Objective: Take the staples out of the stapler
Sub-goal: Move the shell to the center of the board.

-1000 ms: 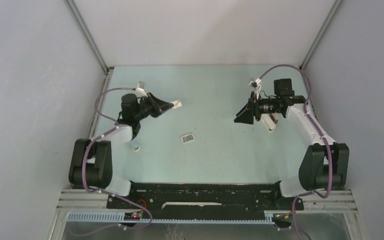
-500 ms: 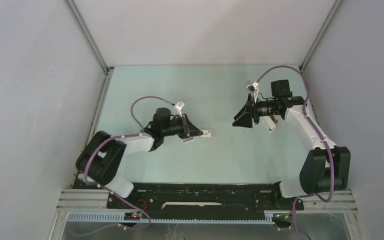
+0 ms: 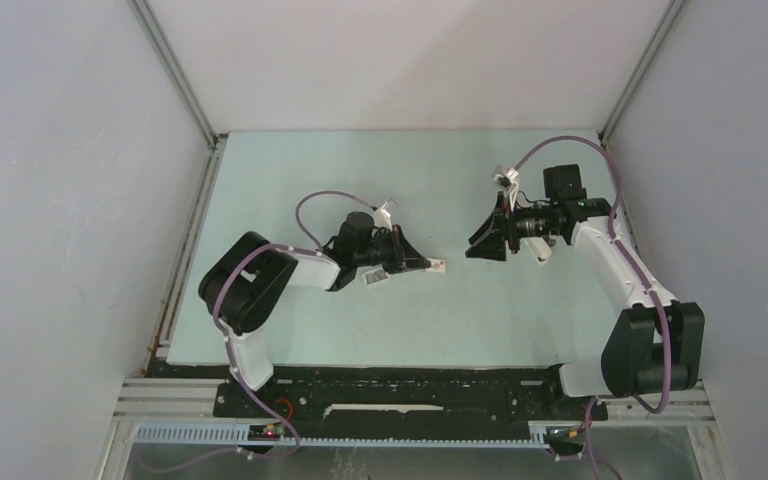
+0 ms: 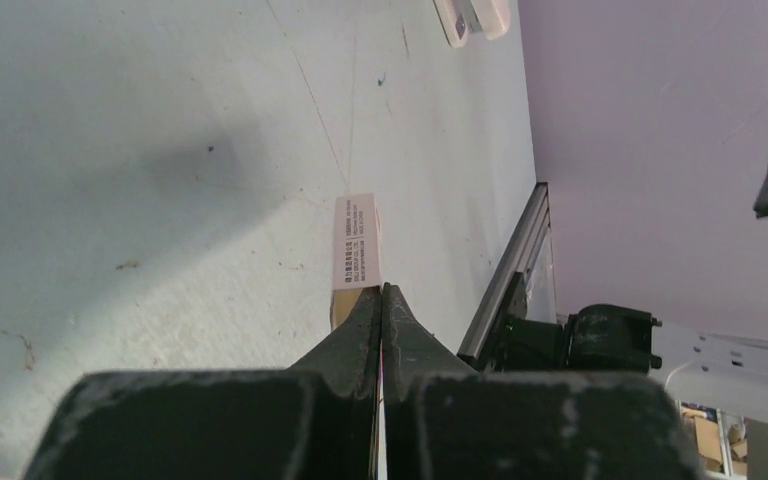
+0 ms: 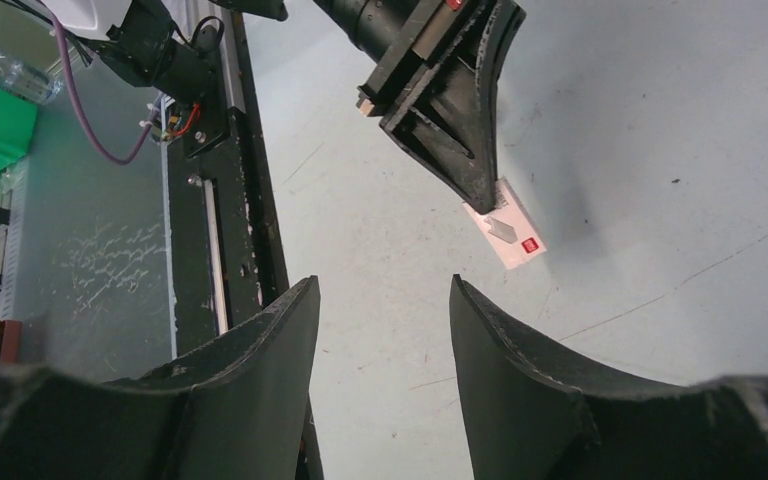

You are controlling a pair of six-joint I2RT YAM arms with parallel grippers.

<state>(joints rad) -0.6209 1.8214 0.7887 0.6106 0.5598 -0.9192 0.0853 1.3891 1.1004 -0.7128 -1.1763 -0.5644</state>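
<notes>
While left tool (image 5: 480, 190) pinches white-red box (image 5: 508, 228), right tool (image 5: 382, 290) gapes empty opposite; small white item (image 3: 375, 278) nearby.

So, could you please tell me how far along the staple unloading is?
Nothing looks done yet: no loose staples show on the table. In hand, the left tool is shut on a small white-and-red box; the right tool is open and empty. Left: the whole unloading; a white object, perhaps the stapler, lies untouched near the right tool.

I cannot pick out the staples, tiny dark strips, anywhere on the tabletop (image 3: 410, 170): too small.
</notes>
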